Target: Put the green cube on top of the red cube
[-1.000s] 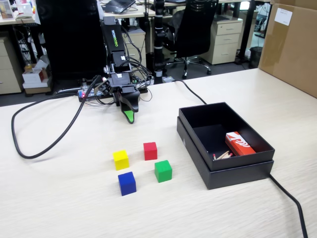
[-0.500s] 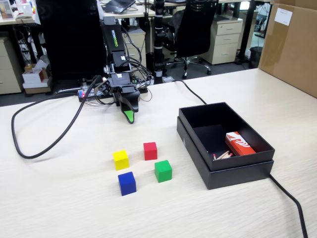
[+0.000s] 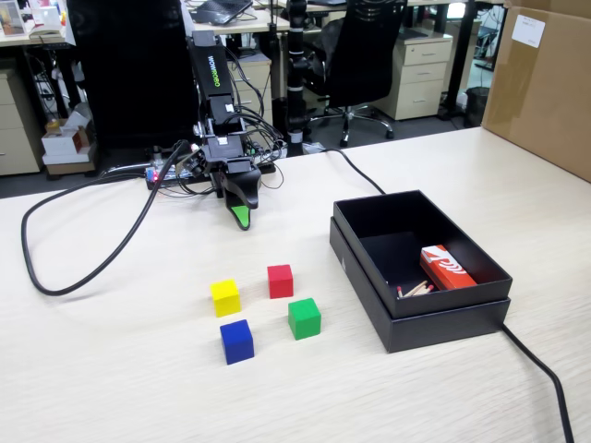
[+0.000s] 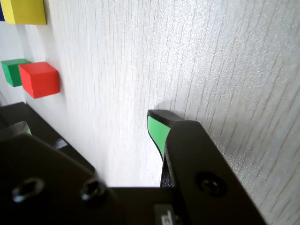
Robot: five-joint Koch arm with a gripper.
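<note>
the arm is sitting folded near the far edge of the table, and its gripper [image 3: 242, 220] is pointing down just above the wood with nothing in it, so the task is looking not yet begun. in the wrist view the gripper [image 4: 93, 129] is showing one green tip clearly and a sliver of a second one at the left with bare table between them, so the jaws are looking spread a little.

the green cube [image 3: 304, 317] is resting toward the middle of the table, just beside the red cube [image 3: 280, 281] and nearer the front edge; a yellow cube [image 3: 225, 297] and a blue cube [image 3: 236, 341] are making up a loose square with them. this spacing is probably leaving room for the jaws to straddle one cube.

in the wrist view the green cube [image 4: 13, 71] is half hidden behind the red cube [image 4: 40, 79], and the yellow cube [image 4: 26, 11] is being cut off by the top edge. the black box [image 3: 480, 318] toward the right edge is holding a red-orange carton [image 3: 447, 268]; the small sticks next to it are hard to make out.
</note>
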